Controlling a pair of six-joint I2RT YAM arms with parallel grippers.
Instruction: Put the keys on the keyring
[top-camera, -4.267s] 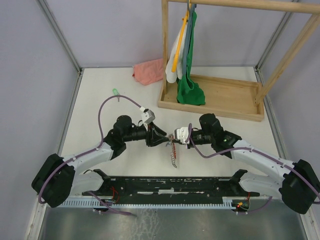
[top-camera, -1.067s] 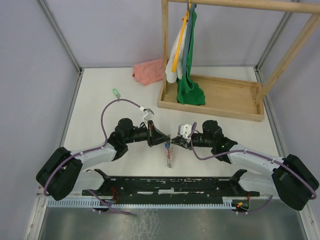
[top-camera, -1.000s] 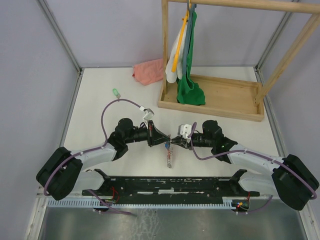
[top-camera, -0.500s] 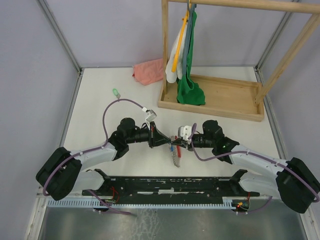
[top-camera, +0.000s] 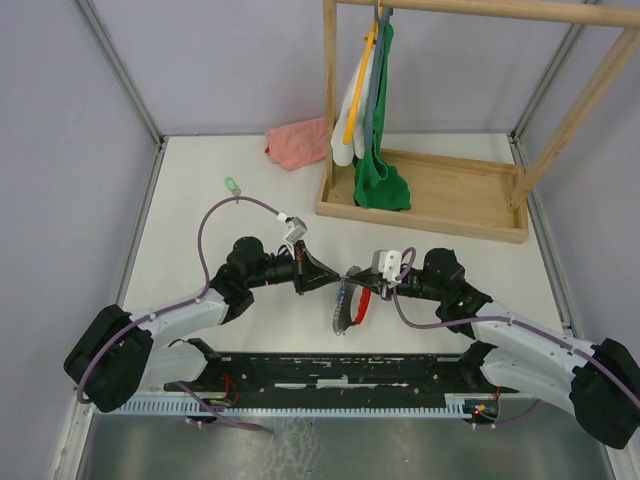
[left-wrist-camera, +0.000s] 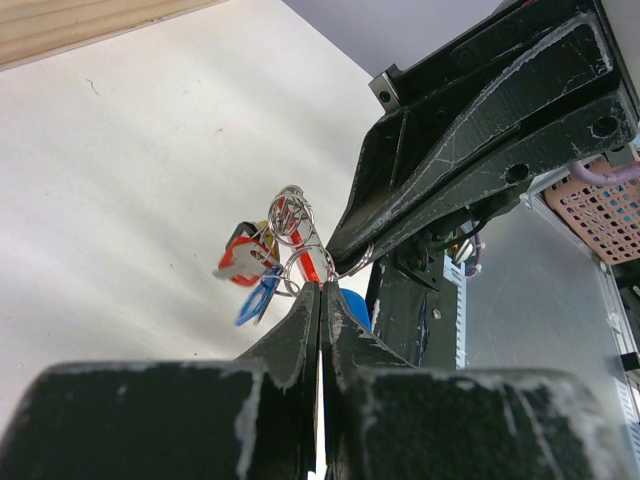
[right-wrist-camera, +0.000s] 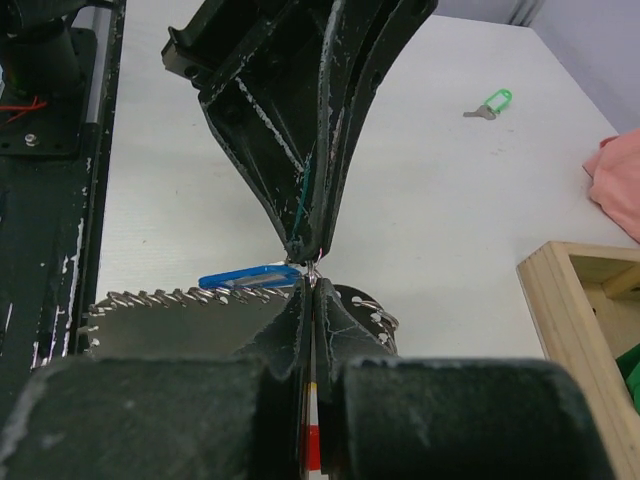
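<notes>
My left gripper (left-wrist-camera: 321, 288) and right gripper (right-wrist-camera: 312, 292) were both closed on the keyring (left-wrist-camera: 291, 212), tip to tip, near the middle of the table (top-camera: 190, 170), the blue key (right-wrist-camera: 248, 277) beside them. The green key (top-camera: 231, 185) lay well apart, toward the far-left corner, nearer the left gripper.

Two arms, matching build.
Left arm (top-camera: 180, 315) and right arm (top-camera: 520, 335): white shells between bulky black joints, a purple cable (left-wrist-camera: 590, 172) trailing along each, a small white camera block (top-camera: 388, 262) at the wrist. Left gripper (left-wrist-camera: 322, 285) and right gripper (right-wrist-camera: 312, 290) are black and wedge-shaped, edges scuffed pale; small screw (left-wrist-camera: 384, 88) at one corner.
</notes>
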